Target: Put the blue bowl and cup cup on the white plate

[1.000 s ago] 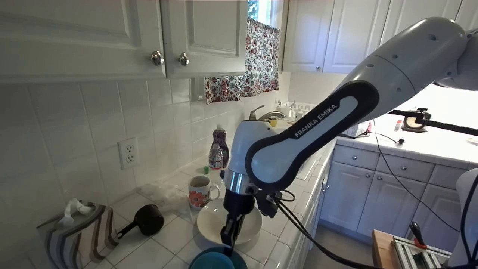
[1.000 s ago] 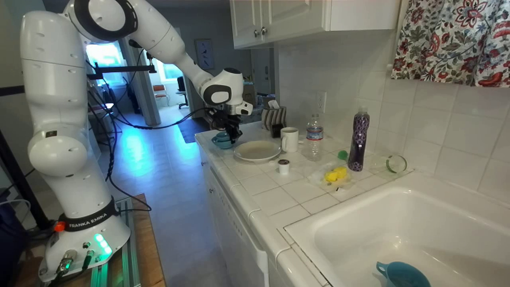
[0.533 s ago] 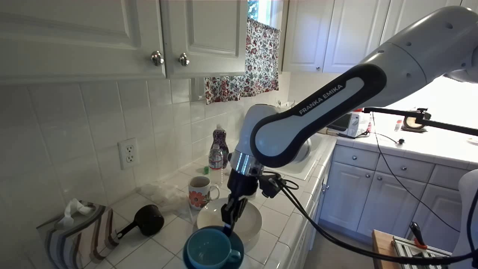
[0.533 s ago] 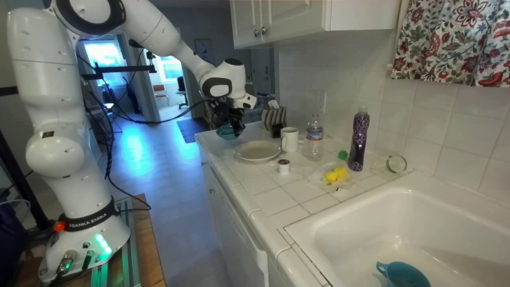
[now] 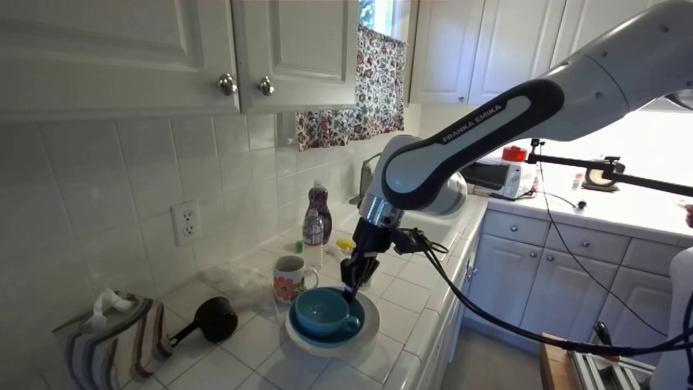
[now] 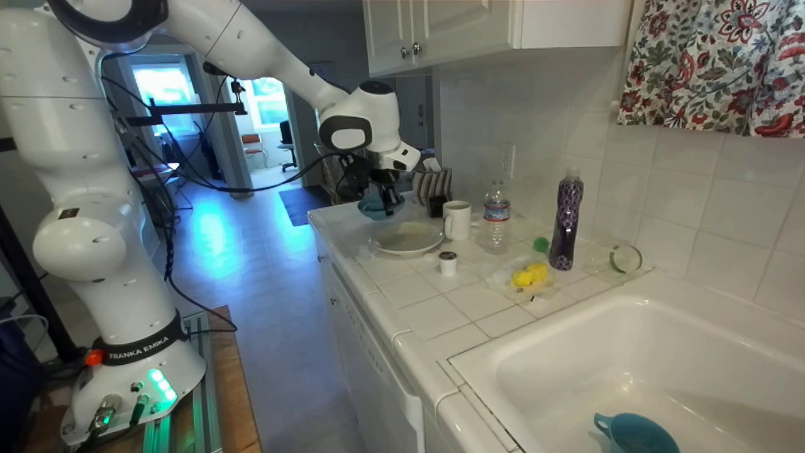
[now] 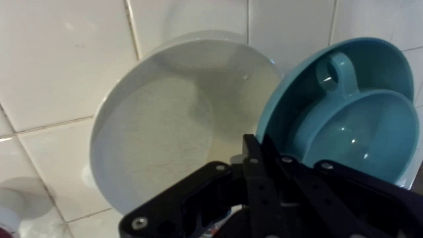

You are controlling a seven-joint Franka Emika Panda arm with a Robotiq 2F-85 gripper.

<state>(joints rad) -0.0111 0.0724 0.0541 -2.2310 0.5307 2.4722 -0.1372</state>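
My gripper (image 5: 348, 295) is shut on the near rim of the blue bowl (image 5: 338, 339), one finger inside and one outside. A teal-blue cup (image 5: 322, 311) with a handle sits inside the bowl and leans to one side. In the wrist view the bowl (image 7: 380, 62) is tilted, with the cup (image 7: 360, 132) in it, right of the gripper (image 7: 259, 138). The white plate (image 7: 165, 129) lies on the counter to the left, its right edge overlapped by the bowl. In an exterior view the bowl (image 6: 372, 209) hangs above the counter behind the plate (image 6: 409, 240).
A flowered mug (image 5: 288, 281) stands close beside the plate. A water bottle (image 6: 497, 217), a purple bottle (image 6: 566, 226) and a small white cup (image 6: 448, 264) stand nearby. A black pan (image 5: 216, 319) and tissue box (image 5: 122, 341) lie further along. Another blue cup (image 6: 641, 434) is in the sink.
The gripper has lifted the bowl with the cup in it off the counter and moved it toward the plate. The plate and mug have not moved.
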